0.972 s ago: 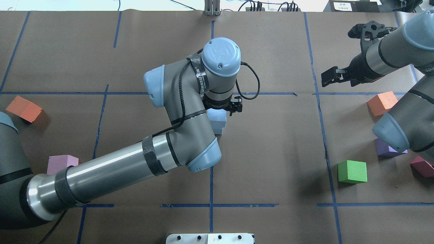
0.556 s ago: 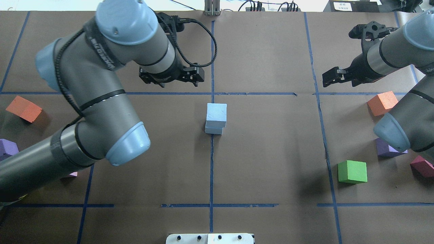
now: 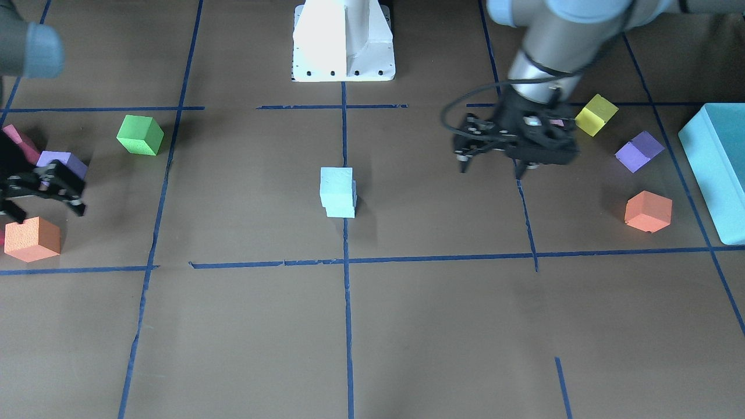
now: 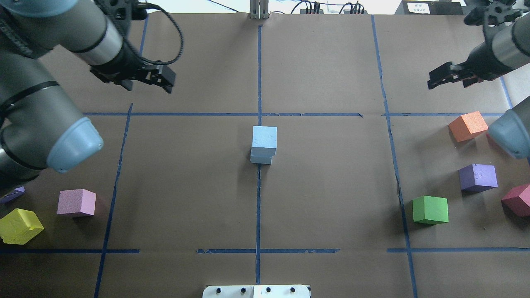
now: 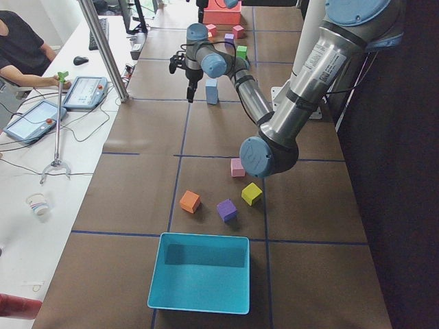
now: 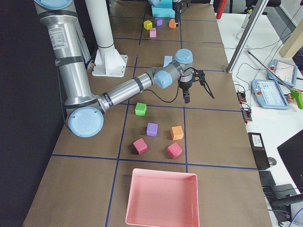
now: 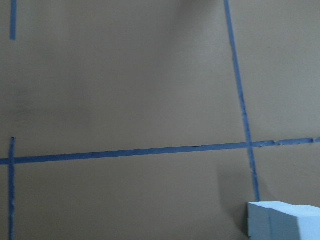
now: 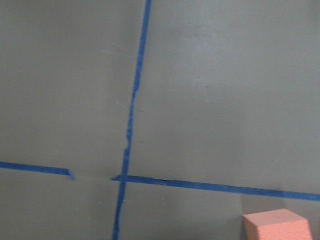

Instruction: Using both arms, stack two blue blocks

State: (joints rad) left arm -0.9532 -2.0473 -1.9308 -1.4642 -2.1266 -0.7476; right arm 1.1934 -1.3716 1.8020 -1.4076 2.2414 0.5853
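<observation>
Left arm (image 4: pixel 33 103) and right arm (image 4: pixel 511 41) sit out at opposite sides; left gripper (image 4: pixel 147 82) and right gripper (image 4: pixel 451 78) both have jaws spread wide, holding nothing. The blue blocks (image 4: pixel 264 138) are stacked in the middle on the tape line (image 4: pixel 258 198), between the grippers, well apart from both.

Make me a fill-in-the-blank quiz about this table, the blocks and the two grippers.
1. The top blue block rests on a lower block whose colour is ____.
2. The left gripper and right gripper are both open and hold ____.
3. The green block lies on the robot's ____ side of the table.

Missing words: blue; nothing; right.
</observation>
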